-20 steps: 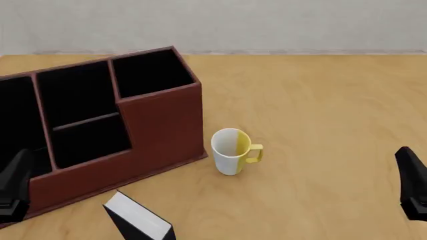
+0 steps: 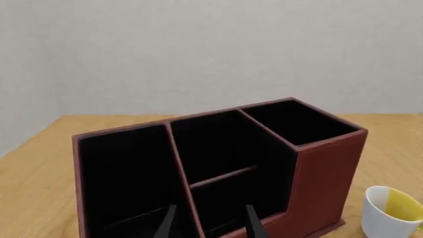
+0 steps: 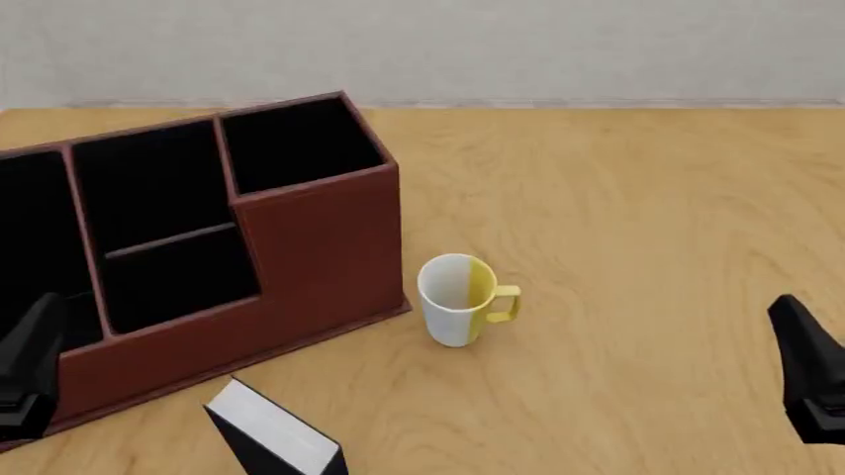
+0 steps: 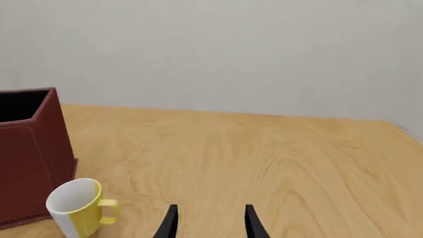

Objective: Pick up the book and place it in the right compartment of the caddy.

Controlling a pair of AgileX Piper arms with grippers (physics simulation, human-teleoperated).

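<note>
Bright, even, shadowless simulator light; sharp overall, slightly soft edges, no glare or distortion.

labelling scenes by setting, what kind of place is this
Likely a simulated desk or office tabletop: a light wooden table bearing a reddish-brown leather-look desk caddy, a white-and-yellow mug and a thin black hardcover book, against a plain grey wall.
</note>
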